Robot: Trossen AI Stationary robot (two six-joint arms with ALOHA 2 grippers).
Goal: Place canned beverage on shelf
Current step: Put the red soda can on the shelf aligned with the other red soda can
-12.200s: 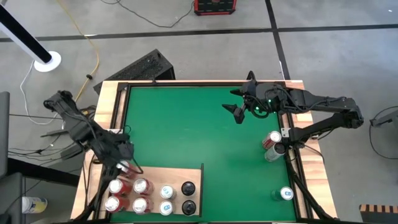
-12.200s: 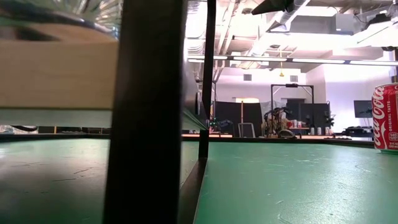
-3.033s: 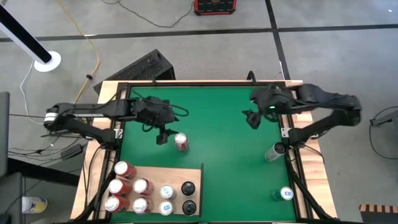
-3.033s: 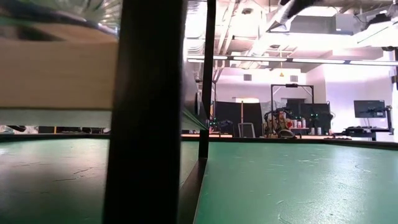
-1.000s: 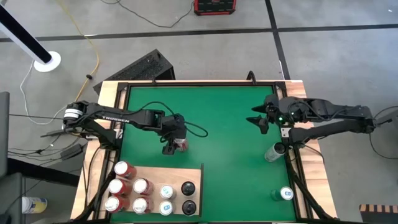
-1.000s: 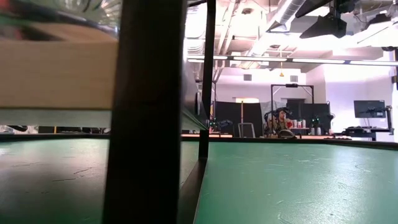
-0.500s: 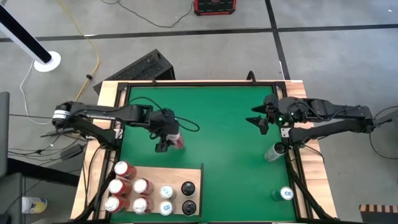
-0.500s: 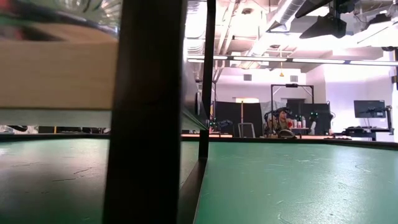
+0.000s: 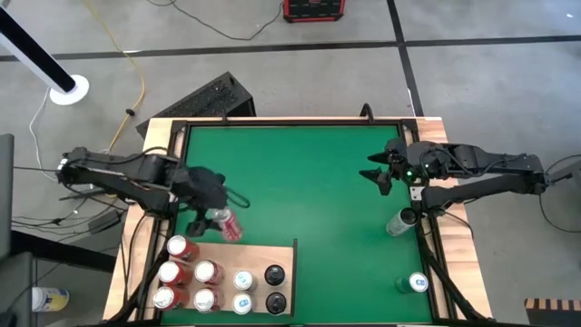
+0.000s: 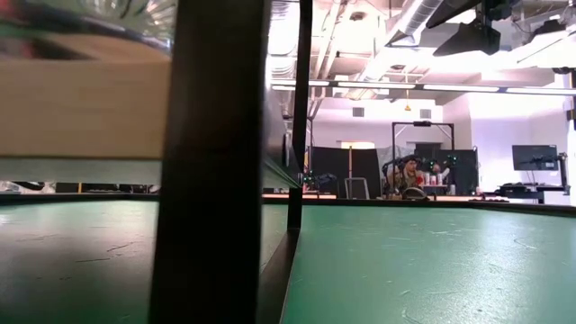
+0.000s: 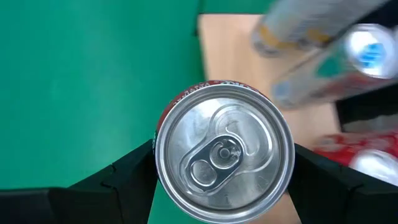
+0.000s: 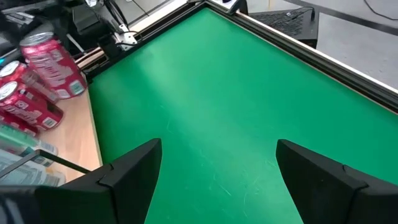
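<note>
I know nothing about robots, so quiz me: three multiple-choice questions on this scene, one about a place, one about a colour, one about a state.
1. Where is the left gripper?
A. just beyond the shelf's far edge
B. over the mat's right edge
C. off the table

2. What colour is the mat?
A. blue
B. green
C. grey

3. What is the right gripper doing?
A. squeezing a can
B. open, holding nothing
C. resting on the shelf

A: the left gripper holds a red can beside the shelf.
B: the mat is green.
B: the right gripper is empty.
</note>
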